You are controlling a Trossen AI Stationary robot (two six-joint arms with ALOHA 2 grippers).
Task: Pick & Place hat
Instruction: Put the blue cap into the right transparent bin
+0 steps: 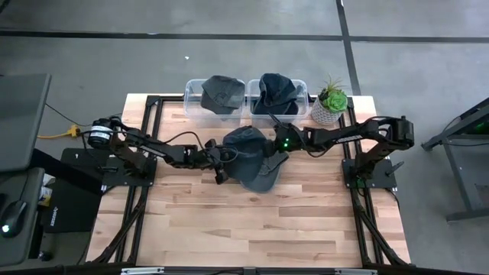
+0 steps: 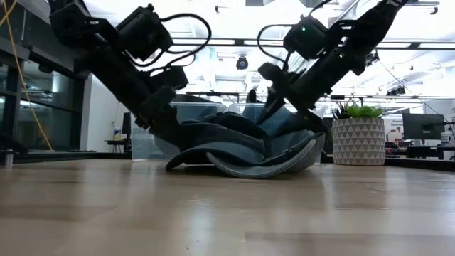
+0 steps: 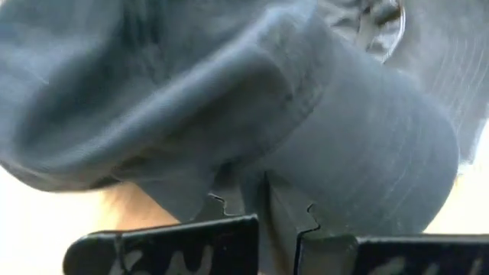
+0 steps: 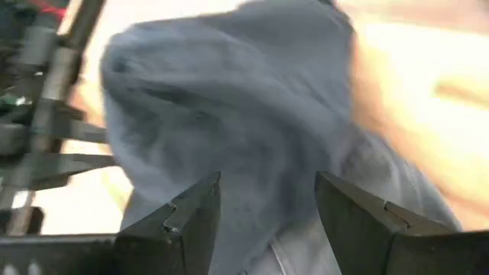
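A dark grey cap [image 1: 250,145] lies mid-table, its brim [image 2: 259,168] resting on the wood and its crown raised. My left gripper [image 1: 220,159] comes in from the table's left and is shut on the cap's edge [image 3: 260,191]. My right gripper [image 1: 270,155] reaches in from the right and is open. In the right wrist view [image 4: 267,198] its fingers stand on either side of the cap's cloth [image 4: 252,137]. The low view shows both grippers slanting down onto the cap [image 2: 234,139]. My left gripper pinches a fold of the cap's cloth at its left-hand edge [image 3: 252,174] between the two fingers, coming slanting down from the table's left. That side of the cap is raised while the brim stays on the table. My right gripper straddles the cap's right side with open fingers [image 4: 183,221]; whether they touch the cloth I cannot tell.
Two clear bins stand at the far edge, each holding a dark cap [image 1: 220,93] [image 1: 276,92]. A potted green plant [image 1: 330,103] stands to their right. Bare wood [image 1: 252,221] stretches across the near half of the table.
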